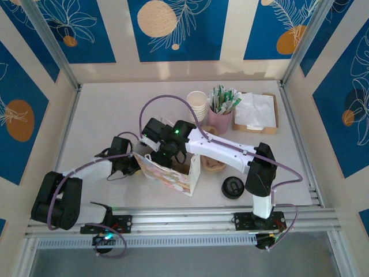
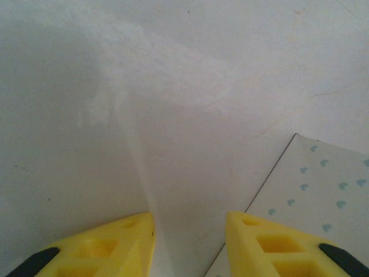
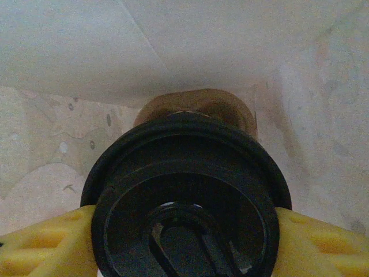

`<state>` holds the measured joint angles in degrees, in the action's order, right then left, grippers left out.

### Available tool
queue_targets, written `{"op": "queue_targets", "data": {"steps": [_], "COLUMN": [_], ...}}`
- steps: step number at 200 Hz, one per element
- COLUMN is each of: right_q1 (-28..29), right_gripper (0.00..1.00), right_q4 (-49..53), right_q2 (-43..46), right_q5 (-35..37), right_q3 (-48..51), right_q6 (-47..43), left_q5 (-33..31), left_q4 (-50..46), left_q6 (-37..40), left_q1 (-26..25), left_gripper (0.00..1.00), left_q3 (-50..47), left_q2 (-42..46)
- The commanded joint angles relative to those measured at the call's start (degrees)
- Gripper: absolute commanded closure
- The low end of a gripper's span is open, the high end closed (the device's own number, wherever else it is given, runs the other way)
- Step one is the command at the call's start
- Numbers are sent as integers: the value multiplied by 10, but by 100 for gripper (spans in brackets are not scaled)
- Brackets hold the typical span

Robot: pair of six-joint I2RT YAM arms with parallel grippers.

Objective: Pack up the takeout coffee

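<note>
The takeout coffee shows in the right wrist view as a round black lid (image 3: pixel 184 196) with a brown cup carrier (image 3: pixel 196 107) beyond it. My right gripper (image 3: pixel 184 216) is shut on it, one yellow finger (image 3: pixel 46 242) on each side of the lid, inside the paper bag's pale walls (image 3: pixel 86 52). In the top view the right gripper (image 1: pixel 171 151) reaches into the mouth of the patterned paper bag (image 1: pixel 170 176). My left gripper (image 1: pixel 130 164) sits at the bag's left edge. Its fingers (image 2: pixel 124 242) stand apart, open, over a white surface beside the bag's heart-printed panel (image 2: pixel 323 190).
A loose black lid (image 1: pixel 233 187) lies near the right arm's base. At the back stand a stack of cream cups (image 1: pixel 198 104), a pink cup of sachets (image 1: pixel 220 115) and a napkin tray (image 1: pixel 275 109). A brown cardboard piece (image 1: pixel 213 164) lies right of the bag.
</note>
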<state>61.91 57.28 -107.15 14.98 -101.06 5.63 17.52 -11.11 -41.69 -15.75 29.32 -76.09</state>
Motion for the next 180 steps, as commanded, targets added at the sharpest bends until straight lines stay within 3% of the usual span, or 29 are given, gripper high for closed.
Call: {"op": "queue_targets", "data": {"steps": [1, 180], "right_q1": [2, -15], "right_gripper": [49, 49], "right_q4": [10, 88], "right_q2": [-11, -46], "right_q5": [-3, -45], "right_q3": [13, 0], "right_q6": [12, 60], "left_q5": [10, -24], "left_q4": [1, -57], "left_q6": [-1, 14], "left_q1": [3, 2], "left_gripper": [62, 61], "left_q3": [-5, 6], "left_q2": [-9, 43]}}
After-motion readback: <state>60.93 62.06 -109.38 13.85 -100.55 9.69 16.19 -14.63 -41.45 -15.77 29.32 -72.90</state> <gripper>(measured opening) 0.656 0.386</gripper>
